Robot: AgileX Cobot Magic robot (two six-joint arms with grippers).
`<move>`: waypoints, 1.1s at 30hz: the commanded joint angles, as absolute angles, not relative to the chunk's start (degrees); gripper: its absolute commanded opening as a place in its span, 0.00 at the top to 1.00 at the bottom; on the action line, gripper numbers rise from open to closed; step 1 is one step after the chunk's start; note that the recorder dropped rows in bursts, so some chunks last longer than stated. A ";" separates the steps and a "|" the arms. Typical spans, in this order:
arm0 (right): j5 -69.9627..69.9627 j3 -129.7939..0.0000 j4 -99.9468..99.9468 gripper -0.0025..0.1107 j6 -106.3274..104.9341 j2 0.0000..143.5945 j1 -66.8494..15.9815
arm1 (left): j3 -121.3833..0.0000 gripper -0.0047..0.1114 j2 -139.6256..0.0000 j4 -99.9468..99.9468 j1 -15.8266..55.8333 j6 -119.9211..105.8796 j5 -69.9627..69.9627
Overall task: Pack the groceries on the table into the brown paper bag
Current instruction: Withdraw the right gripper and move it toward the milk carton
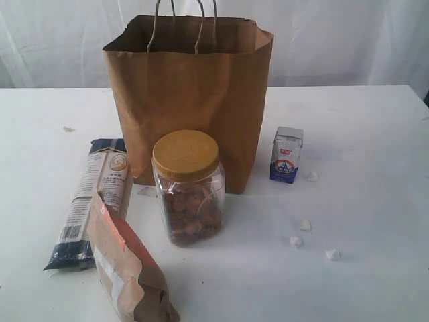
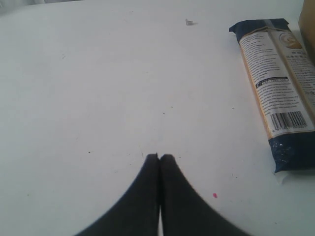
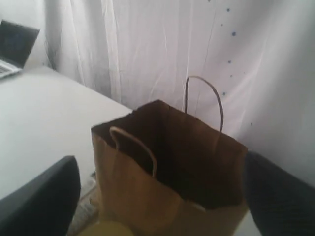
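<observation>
paper bag [image 1: 191, 94] stands upright and open at the back middle of the table [image 1: 375, 127], cord handles up. jar [image 1: 189, 191] with a yellow lid and brown contents stands upright just in front of the bag. carton [image 1: 287, 155] stands upright to the bag's right, near it but apart. pasta packet [image 1: 90, 204] lies flat left of the jar, far end by the bag's corner. pouch [image 1: 127, 272] sits front left, overlapping the packet's near end in the exterior view; contact cannot be told. crumbs [image 1: 305, 225] are scattered right of the jar.

left hand [image 2: 158, 158]: fingers pressed together, nothing held, over bare table beside the pasta packet.

right hand [image 3: 160, 162]: fingers spread wide, empty, the bag's open mouth showing between them.
</observation>
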State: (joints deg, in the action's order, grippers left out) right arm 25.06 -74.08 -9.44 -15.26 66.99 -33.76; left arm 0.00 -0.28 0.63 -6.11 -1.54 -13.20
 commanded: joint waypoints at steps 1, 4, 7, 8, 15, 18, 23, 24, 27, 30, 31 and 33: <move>37.51 -74.14 -1.80 0.30 -14.17 63.25 -33.93 | 0.00 0.96 0.00 0.93 -5.92 -1.50 -13.27; 46.74 -74.14 4.79 0.35 -11.67 62.26 -33.93 | 0.00 0.96 0.00 0.93 -5.92 -1.50 -13.27; 52.53 -73.34 11.45 0.41 -9.56 62.27 -33.93 | 0.00 0.96 0.00 0.93 -5.92 -1.50 -13.27; 53.12 -72.99 14.06 0.42 -7.60 62.27 -33.93 | 0.00 0.96 0.00 0.93 -5.92 -1.50 -13.27; 54.12 -68.20 27.77 0.56 2.48 62.39 -33.93 | 0.00 0.96 0.00 0.93 -5.92 -1.50 -13.27; 53.86 -65.92 29.02 0.65 3.37 62.39 -33.93 | 0.00 0.96 0.00 0.93 -5.92 -1.50 -13.27; 52.40 -63.23 29.02 0.78 3.37 62.39 -33.93 | 0.00 0.96 0.00 0.93 -5.92 -1.50 -13.27; 52.31 -62.76 29.02 0.81 3.37 62.39 -33.93 | 0.00 0.96 0.00 0.93 -5.92 -1.50 -13.27; 52.18 -61.80 29.11 0.90 3.37 62.39 -33.93 | 0.00 0.96 0.00 0.93 -5.92 -1.50 -13.27; 52.18 -60.53 29.11 0.98 3.37 62.39 -33.93 | 0.00 0.96 0.00 0.93 -5.92 -1.50 -13.27; 52.18 -60.10 29.11 0.98 3.37 62.46 -33.93 | 0.00 0.96 0.00 0.93 -5.92 -1.50 -13.27; 52.52 -59.23 29.97 0.98 3.58 63.65 -33.29 | 0.00 0.96 0.00 0.93 -5.92 -1.50 -13.27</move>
State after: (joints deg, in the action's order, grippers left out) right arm 52.56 -60.13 28.62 3.04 62.83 -33.76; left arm 0.00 -0.28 0.63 -6.11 -1.54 -13.20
